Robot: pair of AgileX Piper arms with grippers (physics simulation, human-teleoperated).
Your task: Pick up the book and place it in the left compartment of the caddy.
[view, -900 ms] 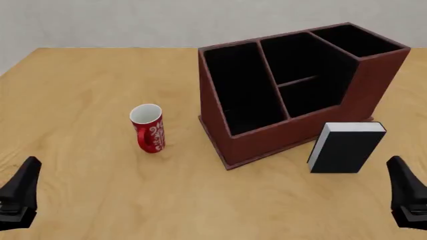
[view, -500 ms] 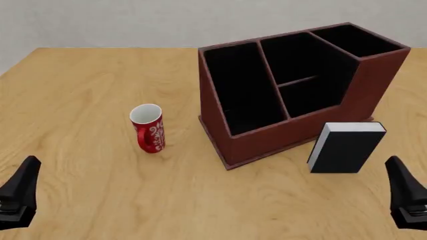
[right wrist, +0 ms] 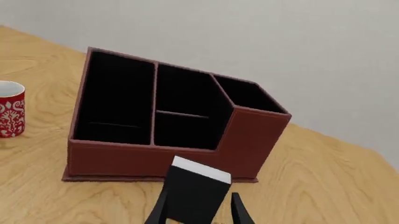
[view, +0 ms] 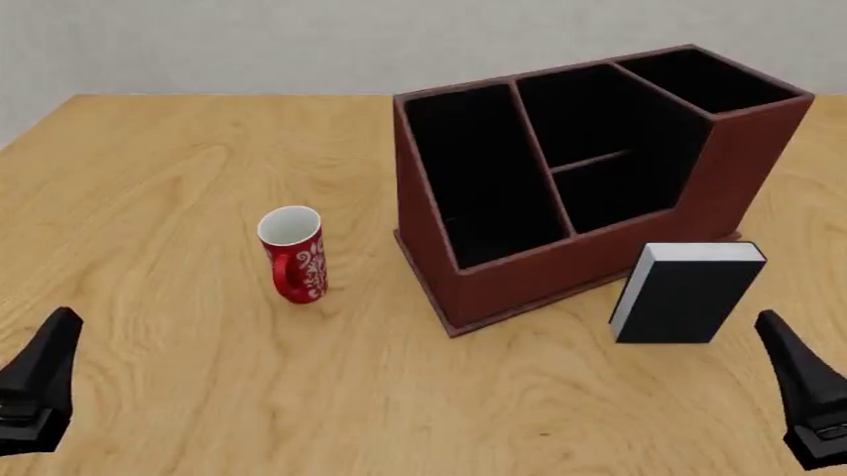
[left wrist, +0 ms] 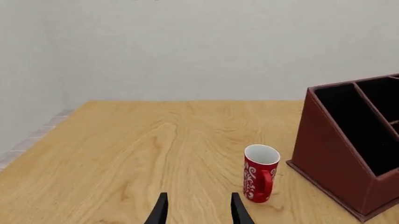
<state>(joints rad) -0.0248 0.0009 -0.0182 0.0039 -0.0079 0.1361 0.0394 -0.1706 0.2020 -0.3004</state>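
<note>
The book (view: 685,295) stands upright on the table, black with white page edges on top, just in front of the caddy's right end. In the right wrist view the book (right wrist: 194,193) shows straight ahead, framed by the fingers. The caddy (view: 582,268) is a dark red-brown box; its left compartment (view: 477,178) is the long black slot. My right gripper (view: 800,397) is open, low at the table's near right, short of the book. At the near left my left gripper (view: 40,382) is open and holds nothing. The left wrist view shows the caddy (left wrist: 333,163) and the left gripper (left wrist: 199,198).
A red-and-white mug (view: 294,254) stands upright left of the caddy, also seen as the mug (left wrist: 259,173) ahead of the left fingers. A pale wall runs behind the table's far edge.
My right gripper has edged slightly left and forward toward the book. The left gripper, book, mug and caddy have not moved.
</note>
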